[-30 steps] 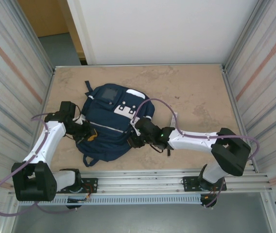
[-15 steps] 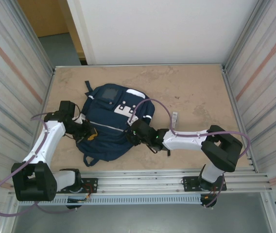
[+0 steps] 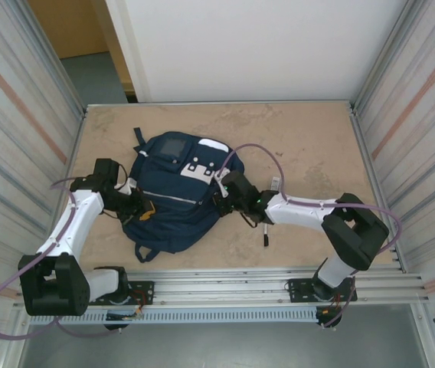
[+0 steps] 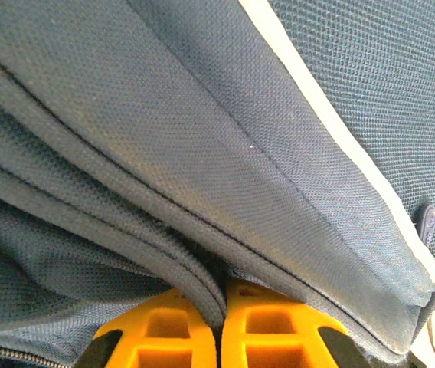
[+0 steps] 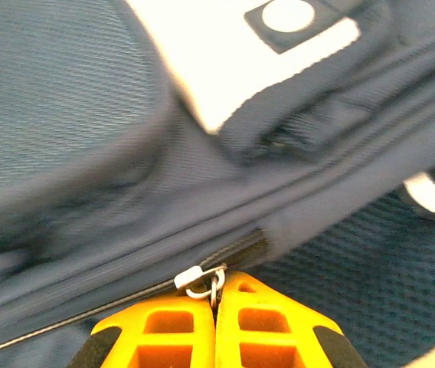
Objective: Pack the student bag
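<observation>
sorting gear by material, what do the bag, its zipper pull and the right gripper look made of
Student bag: navy woven fabric, matte, likely synthetic; weave grain shows.
Zipper pull: silver, glinting, looks metal.
Right gripper: smooth orange with moulded cutouts, probably plastic.

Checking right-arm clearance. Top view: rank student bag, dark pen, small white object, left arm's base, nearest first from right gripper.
1. student bag, touching right gripper, leftward
2. dark pen (near side), small white object (right): too close to call
3. left arm's base, near-left

Left claw (image 4: 219, 305) and right claw (image 5: 215, 297) — both clamped fully closed
</observation>
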`<state>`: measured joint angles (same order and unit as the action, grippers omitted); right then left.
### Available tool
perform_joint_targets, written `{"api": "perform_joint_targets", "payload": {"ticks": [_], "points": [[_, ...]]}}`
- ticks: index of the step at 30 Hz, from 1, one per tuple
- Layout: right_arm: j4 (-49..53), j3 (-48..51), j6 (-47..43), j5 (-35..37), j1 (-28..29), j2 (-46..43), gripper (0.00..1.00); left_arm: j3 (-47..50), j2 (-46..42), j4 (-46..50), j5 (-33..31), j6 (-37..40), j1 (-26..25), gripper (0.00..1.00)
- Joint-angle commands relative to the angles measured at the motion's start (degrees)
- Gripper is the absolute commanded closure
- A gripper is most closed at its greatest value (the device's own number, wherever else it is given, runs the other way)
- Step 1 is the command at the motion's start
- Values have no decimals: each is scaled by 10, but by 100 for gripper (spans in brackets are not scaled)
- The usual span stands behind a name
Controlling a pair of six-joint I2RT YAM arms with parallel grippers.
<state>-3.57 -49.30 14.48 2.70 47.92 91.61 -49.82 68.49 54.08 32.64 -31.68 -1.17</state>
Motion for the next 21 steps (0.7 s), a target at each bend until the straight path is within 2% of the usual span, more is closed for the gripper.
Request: {"api": "perform_joint_targets", "payload": {"ticks": [1, 9, 15, 17, 18, 21], "points": [[21, -25, -20, -41, -36, 12, 100, 9, -5, 3, 44, 23, 2, 100], [82, -78, 28, -66, -115, 58, 100, 19, -24, -17, 35, 36, 2, 100], [99, -88, 17, -160, -156, 76, 100, 27, -57, -28, 9, 51, -3, 100], [115, -92, -3, -180, -158, 74, 94, 31, -71, -34, -2, 47, -3, 100], [117, -90, -14, -194, -158, 69, 90, 34, -77, -39, -4, 44, -3, 98], [119, -82, -24, -220, -159, 48, 82, 34, -81, -48, 25, 56, -7, 68]]}}
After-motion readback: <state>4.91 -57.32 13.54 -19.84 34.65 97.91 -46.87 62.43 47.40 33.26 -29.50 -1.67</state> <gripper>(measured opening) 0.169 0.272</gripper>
